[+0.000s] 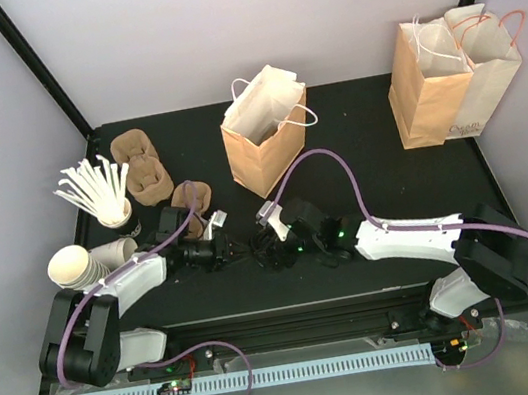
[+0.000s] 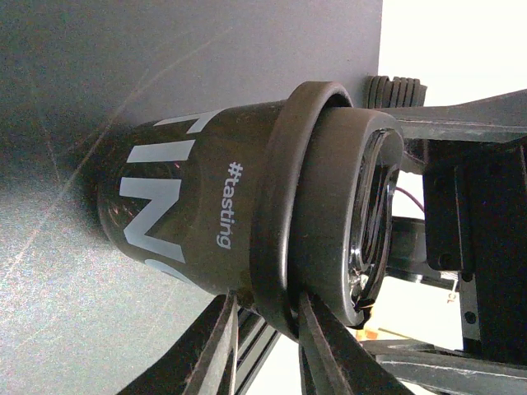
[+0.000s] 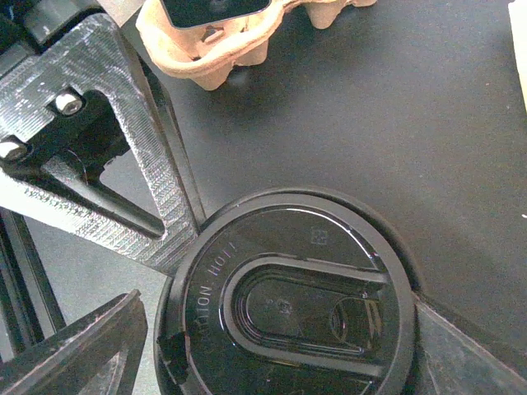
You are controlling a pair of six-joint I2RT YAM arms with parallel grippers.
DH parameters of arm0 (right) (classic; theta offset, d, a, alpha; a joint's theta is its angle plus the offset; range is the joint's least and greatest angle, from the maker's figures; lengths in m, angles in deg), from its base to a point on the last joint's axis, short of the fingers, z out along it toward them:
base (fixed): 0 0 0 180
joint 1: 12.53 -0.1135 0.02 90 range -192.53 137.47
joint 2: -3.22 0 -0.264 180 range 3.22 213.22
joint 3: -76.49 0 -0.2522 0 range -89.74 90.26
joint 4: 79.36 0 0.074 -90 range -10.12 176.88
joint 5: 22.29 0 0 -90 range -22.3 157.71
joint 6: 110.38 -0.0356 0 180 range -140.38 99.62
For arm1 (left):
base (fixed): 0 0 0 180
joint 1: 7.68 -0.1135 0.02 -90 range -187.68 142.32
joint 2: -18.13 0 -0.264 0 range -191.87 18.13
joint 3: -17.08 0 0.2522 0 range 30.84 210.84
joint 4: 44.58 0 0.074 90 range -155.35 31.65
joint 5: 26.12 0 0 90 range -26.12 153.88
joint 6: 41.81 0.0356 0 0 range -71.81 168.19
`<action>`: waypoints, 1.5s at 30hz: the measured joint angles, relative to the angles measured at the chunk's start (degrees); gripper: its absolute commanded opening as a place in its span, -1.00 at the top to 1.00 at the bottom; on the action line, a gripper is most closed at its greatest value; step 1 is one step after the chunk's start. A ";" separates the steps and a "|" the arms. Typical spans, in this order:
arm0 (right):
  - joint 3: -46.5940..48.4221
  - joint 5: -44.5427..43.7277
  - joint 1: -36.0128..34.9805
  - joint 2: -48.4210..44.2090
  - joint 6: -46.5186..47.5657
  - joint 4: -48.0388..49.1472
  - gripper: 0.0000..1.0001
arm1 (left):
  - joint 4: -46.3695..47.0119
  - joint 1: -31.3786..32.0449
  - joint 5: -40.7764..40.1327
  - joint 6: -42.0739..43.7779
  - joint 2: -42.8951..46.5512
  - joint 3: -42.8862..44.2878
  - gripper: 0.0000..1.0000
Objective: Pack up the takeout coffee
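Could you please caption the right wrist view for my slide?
Right gripper straddling the glossy black round plastic lid of the takeout coffee, brown pulp cup carrier beyond.

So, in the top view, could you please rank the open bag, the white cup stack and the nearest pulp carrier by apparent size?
1. open bag
2. white cup stack
3. nearest pulp carrier, though a cable partly hides it.

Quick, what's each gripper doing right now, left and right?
Left gripper: closed on the coffee.
Right gripper: open, straddling the coffee's lid.
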 measured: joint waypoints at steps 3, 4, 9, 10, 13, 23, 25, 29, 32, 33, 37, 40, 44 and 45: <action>-0.52 -0.42 0.00 -0.22 0.63 0.55 -0.58 | -0.50 0.07 0.11 0.28 -0.28 0.33 0.55; -0.63 -0.61 -0.02 -0.24 0.83 0.70 -0.59 | -0.70 0.07 0.15 0.44 -0.33 0.39 0.55; -0.70 -2.08 -0.55 -0.07 1.40 0.74 -0.58 | -1.86 0.07 0.09 0.92 -0.76 1.25 0.55; -0.70 -2.93 -0.92 0.09 1.42 0.81 -0.56 | -2.05 0.07 0.07 1.01 -0.76 1.33 0.55; -0.55 -5.84 -2.12 0.87 1.46 1.01 -0.54 | -2.36 0.07 -0.02 1.16 -0.76 1.38 0.55; -1.64 -16.90 -7.17 1.68 -2.56 3.41 -0.43 | -3.82 0.04 -0.74 1.77 -0.63 1.77 0.47; -2.03 -18.32 -7.69 1.77 -3.54 4.20 -0.42 | -4.17 0.04 -1.27 1.95 -0.44 1.92 0.42; -2.08 -19.63 -8.26 2.34 -4.70 5.22 -0.40 | -6.75 0.07 -4.24 2.40 1.55 2.40 0.31; -2.03 -19.91 -8.46 2.71 -5.07 5.90 -0.40 | -9.57 0.07 -6.67 2.84 3.34 3.10 0.18; -2.03 -19.96 -8.52 2.71 -5.09 5.97 -0.40 | -10.25 0.07 -7.52 3.04 3.93 3.37 0.14; -1.97 -19.65 -8.81 2.86 -5.07 6.21 -0.40 | -11.76 0.04 -9.64 3.41 5.79 4.83 -0.01; -1.62 -19.06 -9.35 3.13 -5.07 6.47 -0.40 | -12.15 0.04 -10.36 3.69 6.80 5.99 -0.02; -1.44 -18.67 -9.49 3.21 -4.98 6.47 -0.41 | -12.81 0.04 -11.37 4.50 7.93 6.97 -0.03; -1.36 -18.58 -9.49 3.26 -4.90 6.45 -0.41 | -13.16 0.07 -11.63 5.01 8.07 7.39 -0.02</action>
